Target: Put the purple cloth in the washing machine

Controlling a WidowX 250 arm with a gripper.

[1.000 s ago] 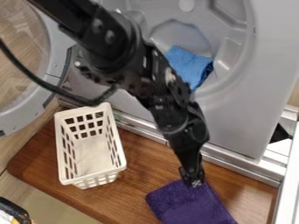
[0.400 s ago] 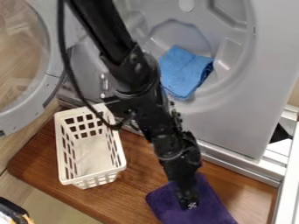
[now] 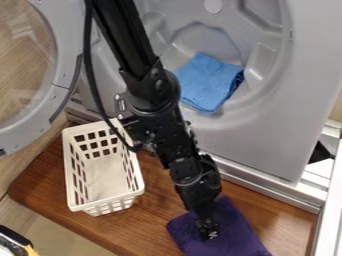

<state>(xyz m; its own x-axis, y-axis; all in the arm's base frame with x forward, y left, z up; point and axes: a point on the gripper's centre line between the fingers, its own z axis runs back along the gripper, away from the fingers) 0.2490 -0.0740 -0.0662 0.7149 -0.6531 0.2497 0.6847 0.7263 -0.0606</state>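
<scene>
Purple cloth (image 3: 234,235), right there at the bottom of my view, lying on the brown wooden board (image 3: 157,205) in front of the washing machine (image 3: 267,145), outside the drum! And my black gripper (image 3: 208,230) is pointing down at it, right over the cloth's left part as I see it. Released or clenched? I can't tell from this angle, nor whether it has any fabric in its grasp.

Up the line we go: the arm (image 3: 157,92) comes in from the top edge and cuts across the front of the machine, a black cable (image 3: 93,90) looping alongside. Inside the machine's opening sits a blue cloth (image 3: 207,82), a darker fold showing at its right. The round door (image 3: 65,85) stands open on the left, and below it there's a white basket (image 3: 79,206) with slotted sides, upright on the board, well apart from the purple cloth.
</scene>
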